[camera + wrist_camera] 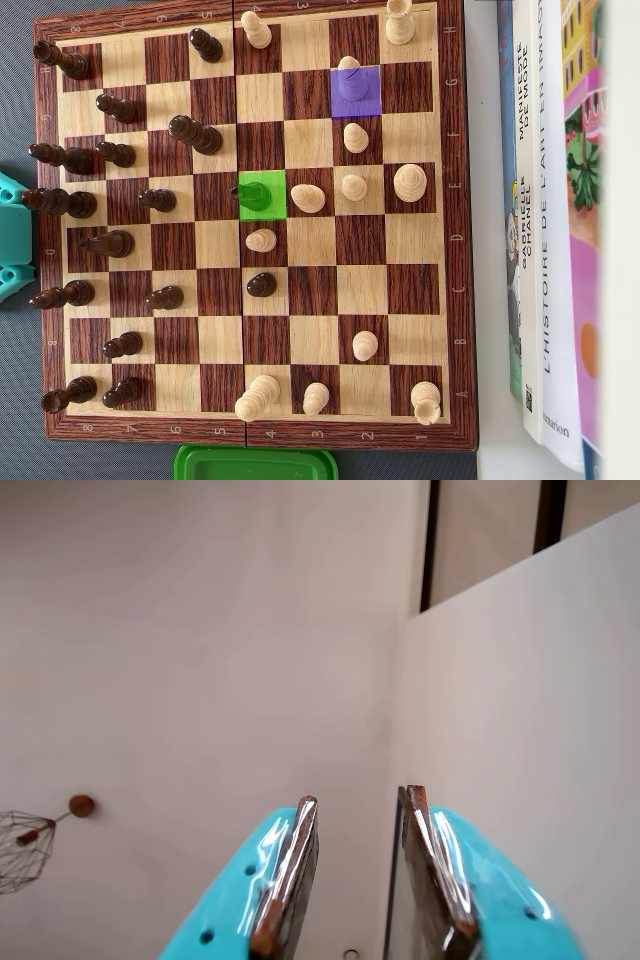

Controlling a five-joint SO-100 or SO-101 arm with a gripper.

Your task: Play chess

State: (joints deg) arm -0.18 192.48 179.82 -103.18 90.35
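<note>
Chessboard mid-game, green square, fingers parted

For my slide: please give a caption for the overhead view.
Chessboard mid-game, with one green-highlighted square and one purple-highlighted square.

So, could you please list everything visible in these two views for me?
Chessboard: one, brown and tan wood, fills the overhead view.
Dark pieces: about fifteen, dark brown, mostly left.
Light pieces: about eleven, cream, centre and right.
Green square: one, holds a piece, board centre.
Purple square: one, holds a piece, upper right.
Books: several, white and coloured, right of board.
Green plastic item: one, below board.
Wire lamp: one, wrist view, left.
Teal arm part: overhead view, left edge.
Gripper: one, teal, mostly shut, empty.
</note>
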